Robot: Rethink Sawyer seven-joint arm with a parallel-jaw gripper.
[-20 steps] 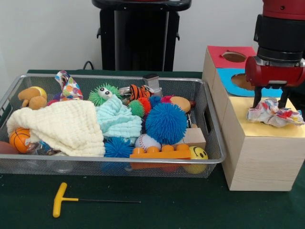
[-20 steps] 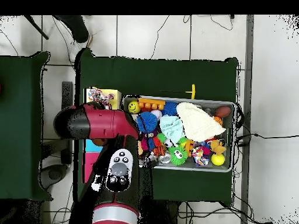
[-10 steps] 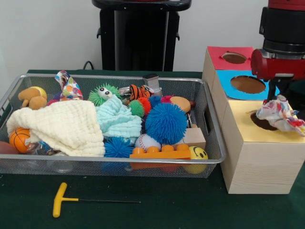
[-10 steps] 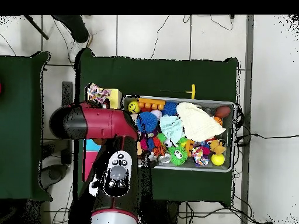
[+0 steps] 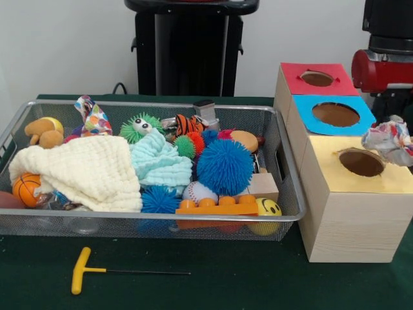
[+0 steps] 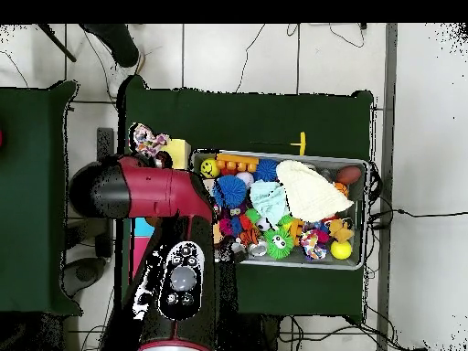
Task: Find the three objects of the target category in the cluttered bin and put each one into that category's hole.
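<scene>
We cannot tell our pincer's (image 5: 392, 115) grip; the crumpled patterned cloth (image 5: 390, 140) hangs just below it at 6 o'clock. At the cloth's 9 o'clock gapes the yellow-topped wooden box's (image 5: 348, 197) round hole (image 5: 361, 163); the wire-mesh bin (image 5: 155, 219) lies further that way.

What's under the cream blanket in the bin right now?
Poking out at the cream blanket's left edge is a mini basketball, and a spiky blue ball sits at its right corner. Anything lying fully beneath it in the wire bin is hidden.
</scene>
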